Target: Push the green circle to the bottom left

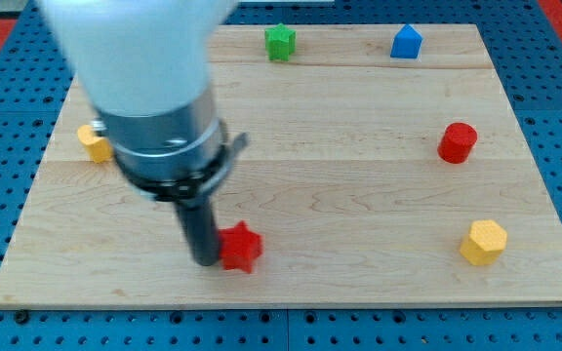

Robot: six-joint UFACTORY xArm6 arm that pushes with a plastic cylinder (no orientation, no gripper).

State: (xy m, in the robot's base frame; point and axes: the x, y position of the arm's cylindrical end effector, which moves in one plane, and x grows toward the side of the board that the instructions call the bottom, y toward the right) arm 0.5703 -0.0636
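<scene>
The only green block [280, 42] I see sits near the view's top edge, left of centre; its outline looks notched, more like a star than a circle. No green circle shows; the arm's wide body hides much of the board's left part. My tip [206, 261] is low on the board, left of centre, touching the left side of a red star block [242, 247]. The green block is far from my tip, up and to the right.
A blue house-shaped block [407, 42] is at the top right. A red cylinder [458, 142] is at the right. A yellow hexagon [483, 242] is at the bottom right. A yellow block [93, 142] at the left is partly hidden by the arm. The wooden board [359, 195] lies on blue pegboard.
</scene>
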